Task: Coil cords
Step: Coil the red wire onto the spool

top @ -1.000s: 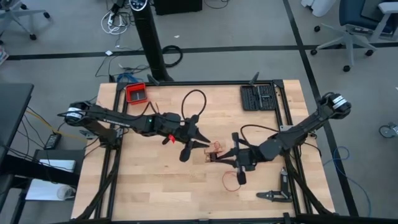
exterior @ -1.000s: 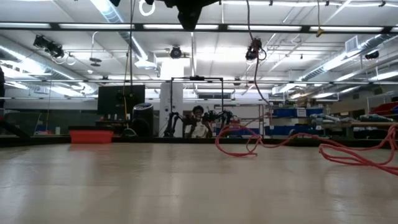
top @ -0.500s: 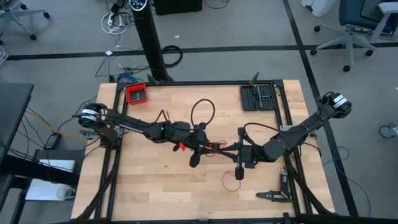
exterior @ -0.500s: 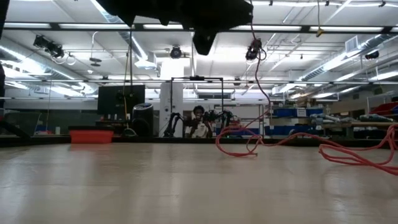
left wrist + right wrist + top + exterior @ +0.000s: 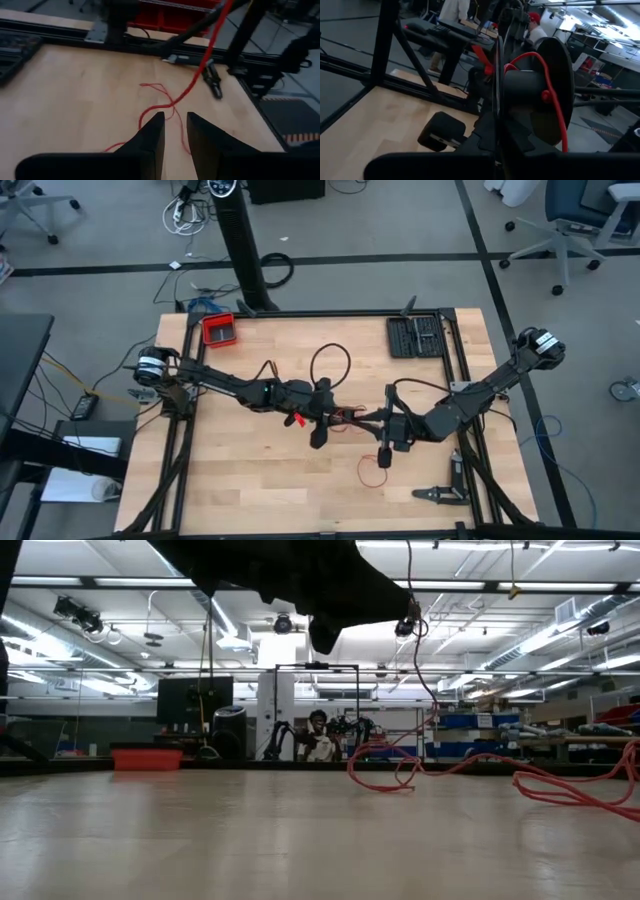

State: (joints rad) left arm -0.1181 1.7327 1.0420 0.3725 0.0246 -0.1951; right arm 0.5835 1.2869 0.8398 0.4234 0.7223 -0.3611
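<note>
At centre frame in the high view, the thin red cord (image 5: 345, 418) runs between the two arms, with a slack loop (image 5: 374, 471) on the worktop (image 5: 250, 490) below. It looks light, limp and tangle-prone, best pinched on a taut run. The left end effector (image 5: 174, 131) has its fingers slightly apart; the right end effector (image 5: 372, 420) is closed, apparently on the cord.

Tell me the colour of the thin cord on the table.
Red; the cord shows best in the left wrist view.
</note>
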